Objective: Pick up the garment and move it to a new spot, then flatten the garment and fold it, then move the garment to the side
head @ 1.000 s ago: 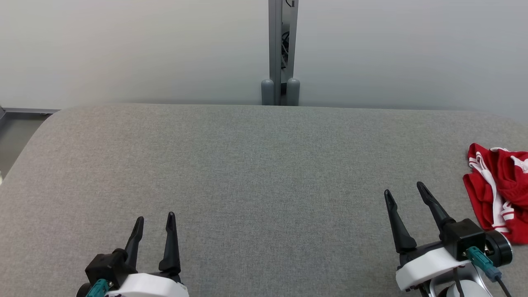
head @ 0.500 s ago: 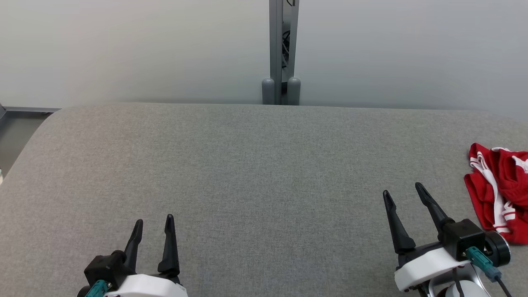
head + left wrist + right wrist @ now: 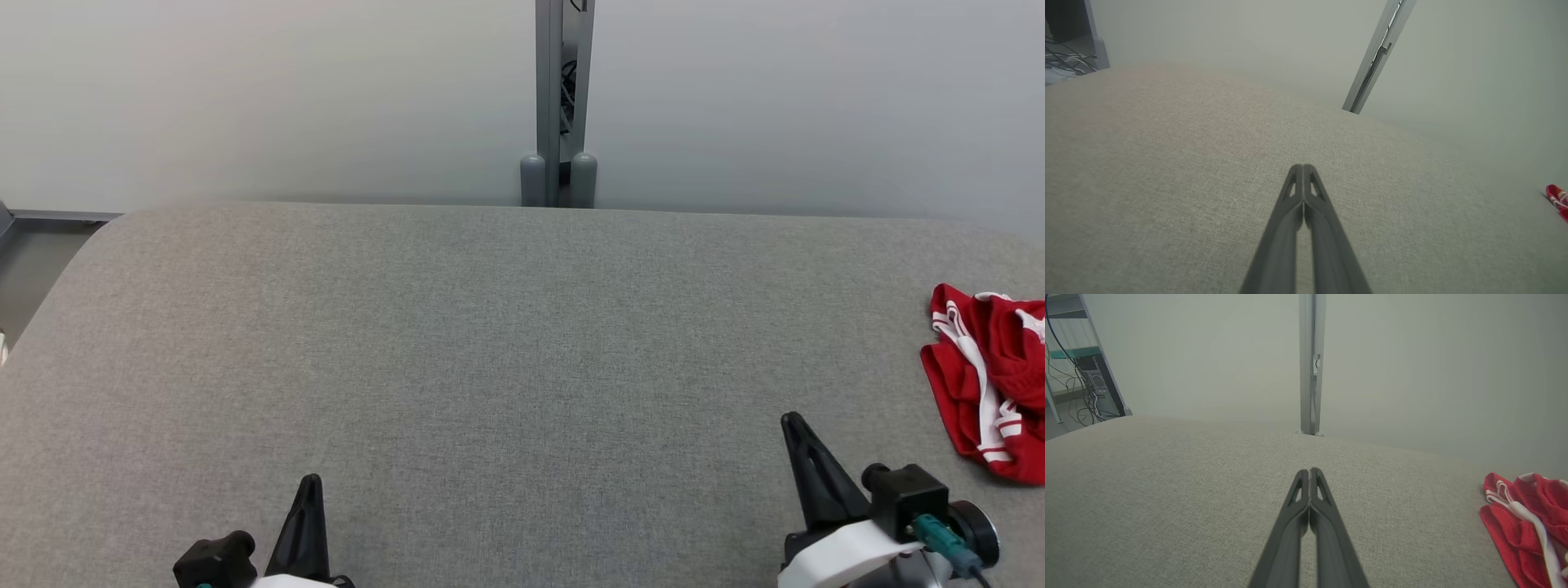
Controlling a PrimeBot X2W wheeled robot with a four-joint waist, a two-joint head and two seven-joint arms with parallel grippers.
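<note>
Holdings, left to right. Cables [image 3: 1064, 65]: a loose tangle on the floor past the table's left end, well apart from the work; room fittings, judged no part of the task. Left gripper [image 3: 310, 483]: low at the near edge, fingers pointing away over the cloth. Its jaws are pressed together to a single point with nothing between them. The posture reads as parked, close to the body, leaving the middle free. Table [image 3: 506, 327]: broad, covered in grey woven fabric, with rounded corners; judged a soft, level bed suited to spreading and creasing cloth. Post [image 3: 559, 90]: a grey upright against the pale wall [image 3: 245, 98], behind the far edge at mid-width; a fixture. Right gripper [image 3: 793, 420]: counterpart of the left, low at the near edge, jaws closed tight on nothing, tip aimed up-table and apart from the garment. Garment [image 3: 984, 371]: red with white stripes and trim, bunched in soft ridges at the far right of the table. It is partly cut off by the head view's edge, and neither gripper is in contact with it. Condition note: a loose bundle lying off to the side fits either a heap awaiting collection or a piece folded and set aside. The wrinkling leans toward the former, but the hidden part leaves it unsettled.
</note>
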